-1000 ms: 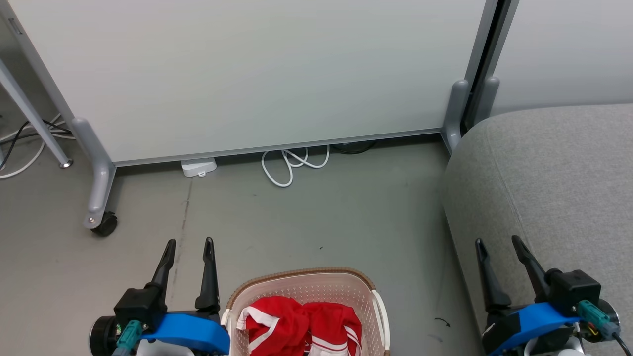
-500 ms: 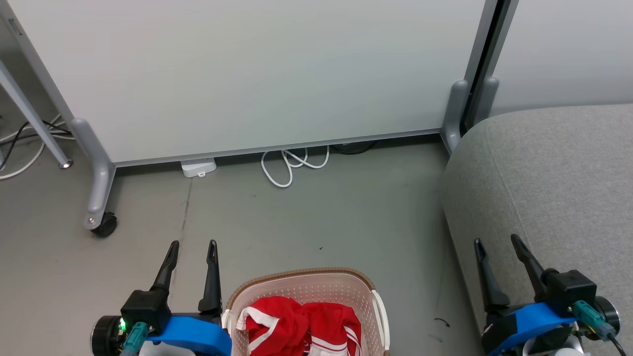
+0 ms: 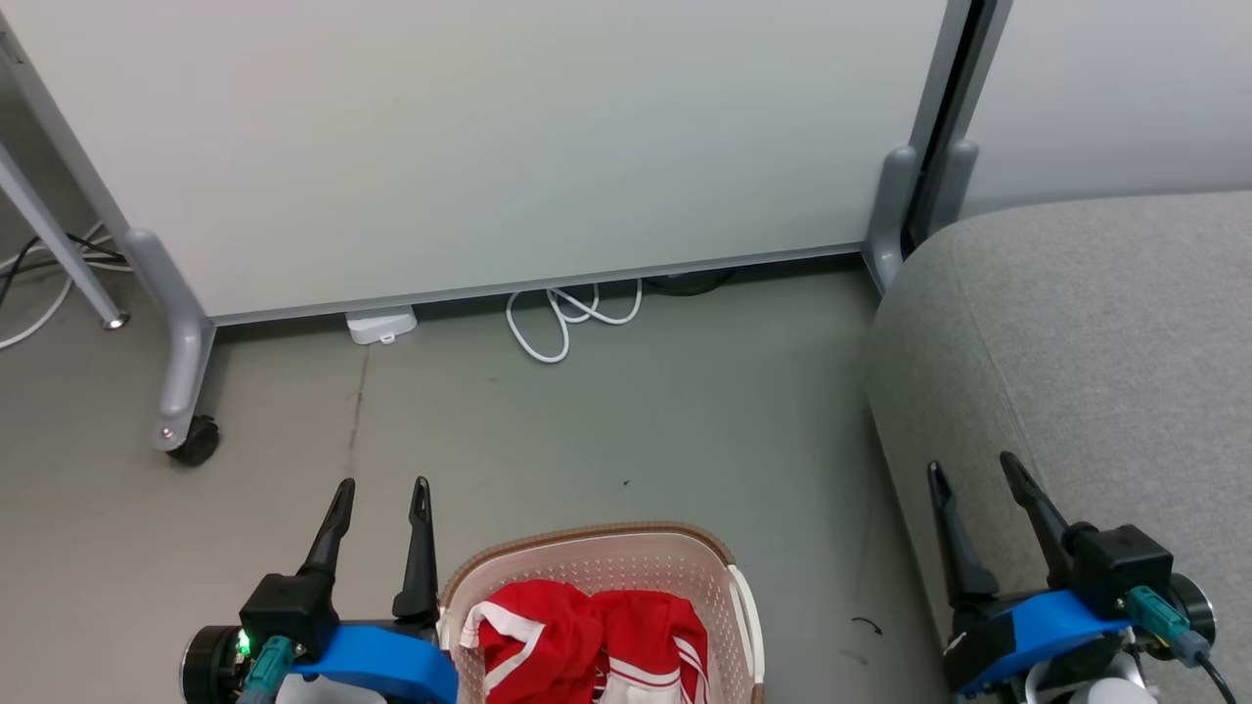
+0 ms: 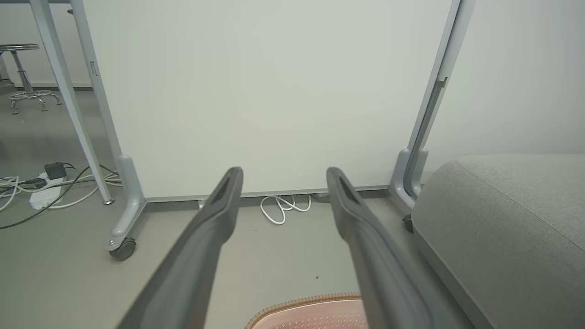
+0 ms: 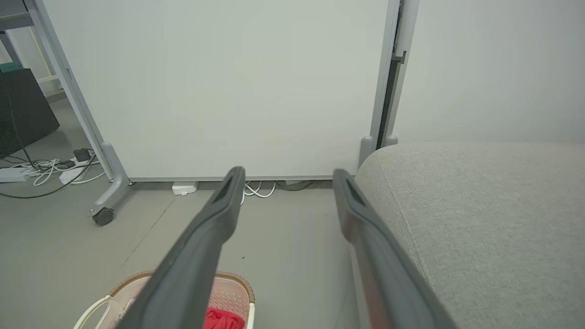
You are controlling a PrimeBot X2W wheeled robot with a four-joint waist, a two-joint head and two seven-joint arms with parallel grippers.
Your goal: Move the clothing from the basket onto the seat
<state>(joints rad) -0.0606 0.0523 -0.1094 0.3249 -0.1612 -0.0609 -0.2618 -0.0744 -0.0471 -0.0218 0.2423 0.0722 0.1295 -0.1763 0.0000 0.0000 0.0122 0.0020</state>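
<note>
Barely anything moved in the last second: the whole head view slid a touch, so that's the camera nodding, and both arms sit about where they were. Closest to me, the left gripper (image 3: 381, 482) hangs just left of the basket (image 3: 587, 536), fingers spread wide with nothing between them. The right gripper (image 3: 968, 460) is the same, spread and empty, over the near edge of the seat (image 3: 1095, 342). The clothing (image 3: 587, 636) is all in the basket, a bunched red heap with white trim and stripes showing. So I reckon the step in hand is the first grab. I'd use the left arm since it's right beside the basket: tip the wrist down, come in over the rim instead of clipping it, and sink the fingers into the high fold in the middle. Pinch a thick bunch, not a thin edge. Then lift straight up until it clears the rim, because the pieces look tangled and a light basket might drag along. After that it's a swing right across bare floor (image 3: 636, 420) to the seat. Further back, the white cable (image 3: 562, 323) and the wheeled panel (image 3: 489, 147) are well out of the way.
</note>
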